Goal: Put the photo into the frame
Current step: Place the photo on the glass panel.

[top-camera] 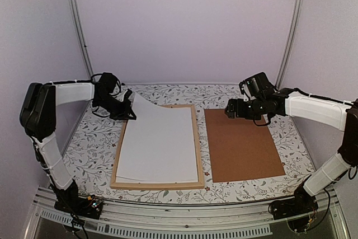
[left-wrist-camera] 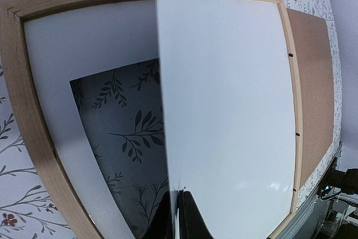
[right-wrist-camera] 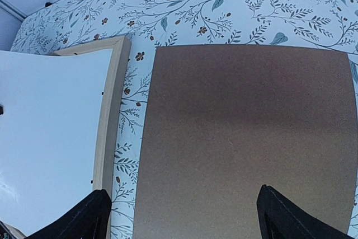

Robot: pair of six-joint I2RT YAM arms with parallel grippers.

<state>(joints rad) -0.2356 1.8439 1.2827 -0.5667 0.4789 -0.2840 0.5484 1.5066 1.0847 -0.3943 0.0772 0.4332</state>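
The photo (top-camera: pixel 159 144) shows only its white back; the cat print side is hidden. It lies over the light wood frame (top-camera: pixel 156 184), with its far left corner lifted. My left gripper (top-camera: pixel 130 113) is shut on that corner. In the left wrist view the sheet (left-wrist-camera: pixel 229 99) spreads broad and white to the right from the gripper (left-wrist-camera: pixel 179 211), above the frame (left-wrist-camera: pixel 22 110) and the white mat border (left-wrist-camera: pixel 78 48) lying in it. My right gripper (top-camera: pixel 230 109) is open and empty, hovering over the far edge of the brown backing board (top-camera: pixel 243 146).
The backing board (right-wrist-camera: pixel 246 138) lies flat on the floral tablecloth (top-camera: pixel 89 155) just right of the frame (right-wrist-camera: pixel 109 116), with a narrow gap between them. The photo's white back (right-wrist-camera: pixel 50 138) shows at the left of the right wrist view. Grey walls close off the table's far side and both sides.
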